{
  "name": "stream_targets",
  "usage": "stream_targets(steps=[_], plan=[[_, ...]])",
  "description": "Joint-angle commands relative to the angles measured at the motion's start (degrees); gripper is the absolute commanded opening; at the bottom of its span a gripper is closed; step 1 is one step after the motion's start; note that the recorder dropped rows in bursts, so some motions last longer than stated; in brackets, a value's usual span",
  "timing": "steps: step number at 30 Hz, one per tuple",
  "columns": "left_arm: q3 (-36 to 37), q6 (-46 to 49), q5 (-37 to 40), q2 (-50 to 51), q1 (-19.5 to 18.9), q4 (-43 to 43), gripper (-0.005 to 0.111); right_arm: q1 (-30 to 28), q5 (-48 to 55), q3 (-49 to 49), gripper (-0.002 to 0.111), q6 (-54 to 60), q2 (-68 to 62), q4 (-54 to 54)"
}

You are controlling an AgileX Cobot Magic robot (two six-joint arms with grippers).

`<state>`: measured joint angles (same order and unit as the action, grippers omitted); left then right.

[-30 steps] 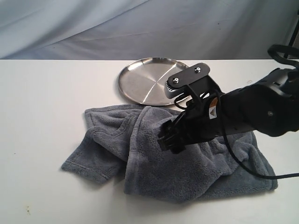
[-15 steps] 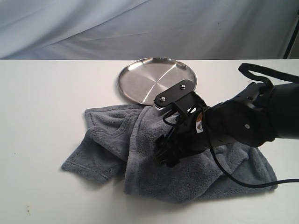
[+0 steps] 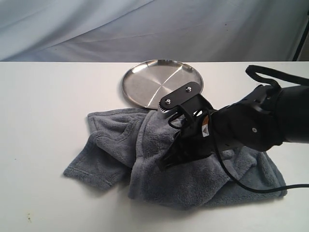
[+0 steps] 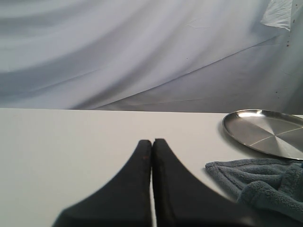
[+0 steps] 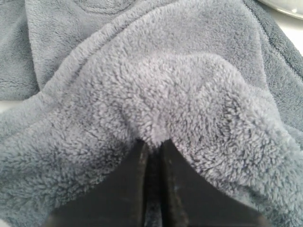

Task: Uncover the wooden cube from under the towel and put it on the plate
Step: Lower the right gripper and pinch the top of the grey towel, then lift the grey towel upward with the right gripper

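Note:
The blue-grey towel (image 3: 145, 145) lies crumpled on the white table, just in front of the silver plate (image 3: 154, 82). My right gripper (image 3: 165, 163) presses down into the towel's middle and is shut on a raised fold of fleece (image 5: 189, 85), which bunches up just past the fingertips (image 5: 142, 147). The wooden cube is hidden; no part of it shows in any view. My left gripper (image 4: 152, 141) is shut on nothing, well above bare table. From the left wrist view the plate (image 4: 265, 132) and a towel corner (image 4: 255, 182) lie off to one side.
The white table (image 3: 48, 106) runs to a draped grey-white backdrop (image 3: 145, 29) behind the plate. The right arm's black cable (image 3: 270, 186) trails across the towel's right part. A plate rim edge (image 5: 289, 7) shows in the right wrist view.
The right gripper has dropped lower and leftward into the towel, and its fingers have closed on a fold of the fleece. The towel and plate have stayed where they were.

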<state>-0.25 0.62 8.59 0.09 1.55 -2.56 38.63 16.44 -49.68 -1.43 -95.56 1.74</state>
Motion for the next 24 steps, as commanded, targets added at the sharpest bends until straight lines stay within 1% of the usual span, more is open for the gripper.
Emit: stream_targets(steps=[1,7,12,16,20,24], plan=[[0.3,-0.1,-0.2,-0.1,0.0,0.0,0.001,0.3,4.0,0.5,0.000,-0.3,0.2,0.4],[0.3,-0.1,-0.2,-0.1,0.0,0.0,0.001,0.3,4.4,0.5,0.000,-0.3,6.0,0.4],[0.3,-0.1,-0.2,-0.1,0.0,0.0,0.001,0.3,2.0,0.5,0.000,-0.3,13.3,0.4],[0.3,-0.1,-0.2,-0.1,0.0,0.0,0.001,0.3,-0.9,0.5,0.000,-0.3,18.9,0.4],[0.3,-0.1,-0.2,-0.1,0.0,0.0,0.001,0.3,-6.5,0.5,0.000,-0.3,26.3,0.6],[0.3,-0.1,-0.2,-0.1,0.0,0.0,0.001,0.3,-11.4,0.5,0.000,2.6,31.2,0.8]])
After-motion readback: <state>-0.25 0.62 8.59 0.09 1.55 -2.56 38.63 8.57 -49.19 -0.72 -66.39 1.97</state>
